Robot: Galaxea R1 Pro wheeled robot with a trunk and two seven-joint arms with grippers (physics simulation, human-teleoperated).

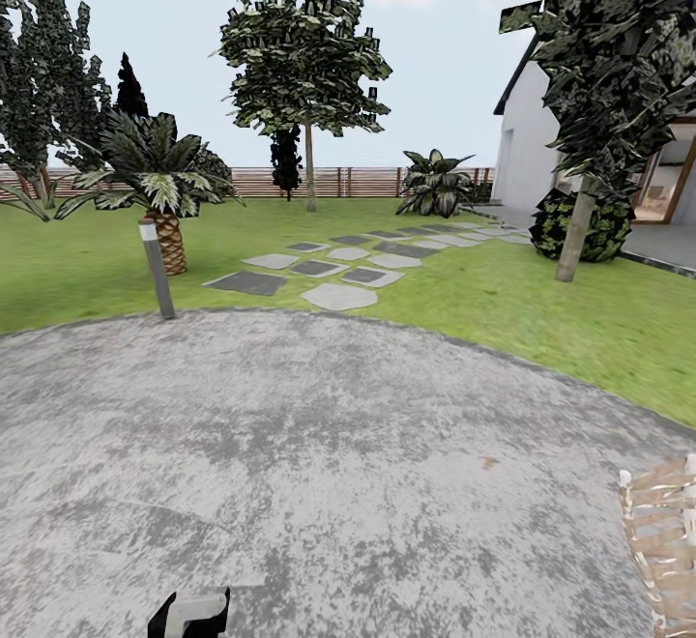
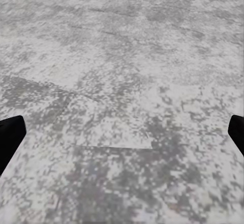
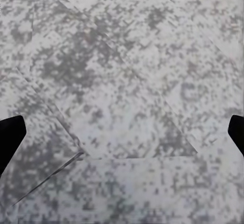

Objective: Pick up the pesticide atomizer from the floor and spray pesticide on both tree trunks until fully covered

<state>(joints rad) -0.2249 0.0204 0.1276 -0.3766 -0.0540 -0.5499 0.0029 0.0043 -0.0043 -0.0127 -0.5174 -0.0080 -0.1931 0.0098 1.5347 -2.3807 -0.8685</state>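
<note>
1. Left gripper [image 2: 122, 132] and right gripper [image 3: 122, 132]: fingers spread wide, nothing held, grey mottled paving [image 1: 319, 464] beneath.
2. Several trees [image 1: 307, 68] seen across the grass [image 1: 541, 309], fence [image 1: 367, 181] behind.
3. Atomizer's place cannot be told.

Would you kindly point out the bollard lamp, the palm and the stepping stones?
bollard lamp [image 1: 158, 274]: head view, mid post.
palm [image 1: 169, 242]: head view, scaly trunk.
stepping stones [image 1: 339, 297]: head view, nearest slab.

Several leafy trees [image 1: 307, 58], 1 palm [image 1: 159, 179], 1 post [image 1: 157, 269].
</note>
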